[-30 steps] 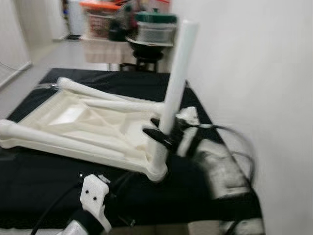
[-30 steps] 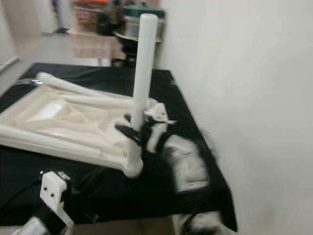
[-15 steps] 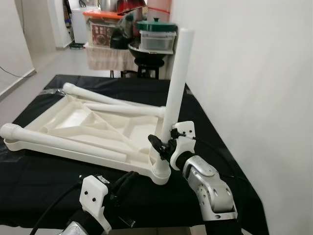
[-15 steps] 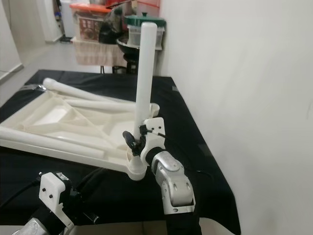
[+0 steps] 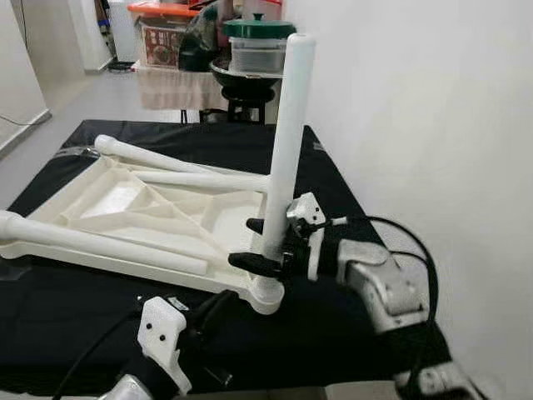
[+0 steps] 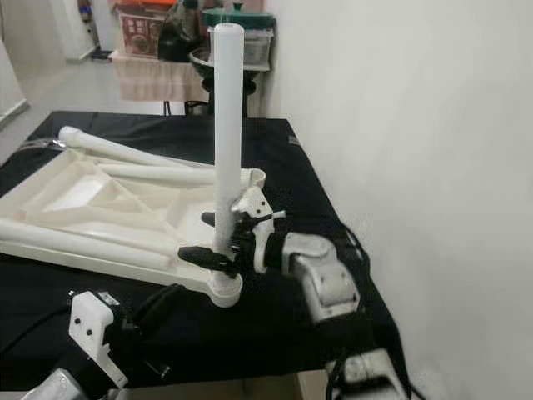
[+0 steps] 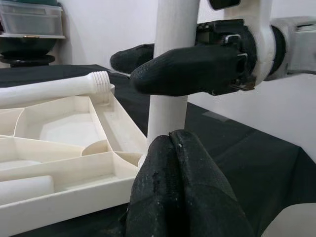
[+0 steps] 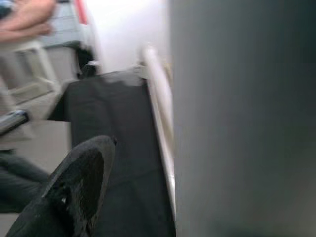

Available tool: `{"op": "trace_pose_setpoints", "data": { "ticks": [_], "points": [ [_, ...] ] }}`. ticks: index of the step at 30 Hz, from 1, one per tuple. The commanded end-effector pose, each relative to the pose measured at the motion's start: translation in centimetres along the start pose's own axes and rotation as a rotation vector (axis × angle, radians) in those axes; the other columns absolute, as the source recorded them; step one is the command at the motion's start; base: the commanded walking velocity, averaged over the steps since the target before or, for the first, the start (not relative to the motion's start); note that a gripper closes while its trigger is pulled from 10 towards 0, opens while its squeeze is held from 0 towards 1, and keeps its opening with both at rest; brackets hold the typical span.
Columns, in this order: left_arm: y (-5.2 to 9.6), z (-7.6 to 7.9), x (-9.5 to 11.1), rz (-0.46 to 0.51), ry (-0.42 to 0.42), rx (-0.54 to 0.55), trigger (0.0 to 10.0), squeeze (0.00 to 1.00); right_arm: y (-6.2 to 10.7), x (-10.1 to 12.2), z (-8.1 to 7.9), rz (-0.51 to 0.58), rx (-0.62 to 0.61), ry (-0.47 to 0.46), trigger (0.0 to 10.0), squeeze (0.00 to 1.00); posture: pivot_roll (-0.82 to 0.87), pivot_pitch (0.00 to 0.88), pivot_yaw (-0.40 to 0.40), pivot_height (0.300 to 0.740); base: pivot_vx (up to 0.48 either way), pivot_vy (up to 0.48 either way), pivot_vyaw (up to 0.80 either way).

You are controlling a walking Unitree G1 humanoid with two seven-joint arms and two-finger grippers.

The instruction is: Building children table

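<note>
the white children's table top (image 5: 141,208) lay upside down on the black-covered bench (image 5: 350,333), ribbed underside up. one white leg (image 5: 286,142) stood upright in the near corner socket (image 5: 266,293). the right gripper (image 5: 265,243) had its jaws spread around that leg low down, one finger on each side; whether they pressed the leg could not be told. the left gripper (image 7: 173,197) sat just before the same corner with its jaws pressed together, holding nothing. three more legs (image 5: 100,243) lay loose across the underside, one with its threaded end (image 7: 98,79) showing. judged from this, one leg of four was in place and perhaps not yet tight; three remained, then turning the table over.
</note>
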State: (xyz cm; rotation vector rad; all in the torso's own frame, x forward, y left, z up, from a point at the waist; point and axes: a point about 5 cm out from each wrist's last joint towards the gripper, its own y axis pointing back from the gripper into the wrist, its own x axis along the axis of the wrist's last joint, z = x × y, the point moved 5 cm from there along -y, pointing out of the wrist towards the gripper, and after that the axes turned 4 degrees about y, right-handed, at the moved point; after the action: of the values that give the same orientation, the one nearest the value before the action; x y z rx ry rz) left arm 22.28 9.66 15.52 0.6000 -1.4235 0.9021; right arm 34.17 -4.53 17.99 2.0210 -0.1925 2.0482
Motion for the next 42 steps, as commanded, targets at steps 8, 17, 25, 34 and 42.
{"op": "trace_pose_setpoints", "data": {
  "ticks": [8,17,25,34,42],
  "points": [
    [-0.1,0.2,-0.4,-0.013,0.001,0.000,10.0,0.00,0.1,-0.7,2.8,0.006,-0.024,-0.096,0.0,0.00,0.06,0.000,-0.110,0.740,0.000,0.000,0.00],
    [0.0,0.1,-0.1,-0.010,0.002,0.000,10.0,0.00,3.0,-1.8,3.7,-0.052,-0.166,-0.042,0.0,0.00,0.04,0.000,-0.086,0.740,0.000,0.000,0.00],
    [0.6,-0.2,0.3,-0.011,-0.001,0.002,10.0,0.00,7.1,-5.6,2.4,-0.118,-1.164,-0.219,0.0,0.00,0.01,0.014,-0.082,0.740,0.000,0.000,0.00],
    [0.5,0.0,0.2,-0.012,0.002,0.000,10.0,0.00,6.7,-4.5,2.4,-0.169,-1.010,-0.103,10.0,0.00,0.03,0.003,-0.113,0.740,0.000,0.000,0.00],
    [0.5,0.2,0.1,-0.013,0.007,-0.002,10.0,0.00,2.9,-1.7,1.3,-0.025,-0.739,-0.149,10.0,1.00,0.03,0.000,-0.103,0.740,0.000,0.000,0.00]
  ]
}}
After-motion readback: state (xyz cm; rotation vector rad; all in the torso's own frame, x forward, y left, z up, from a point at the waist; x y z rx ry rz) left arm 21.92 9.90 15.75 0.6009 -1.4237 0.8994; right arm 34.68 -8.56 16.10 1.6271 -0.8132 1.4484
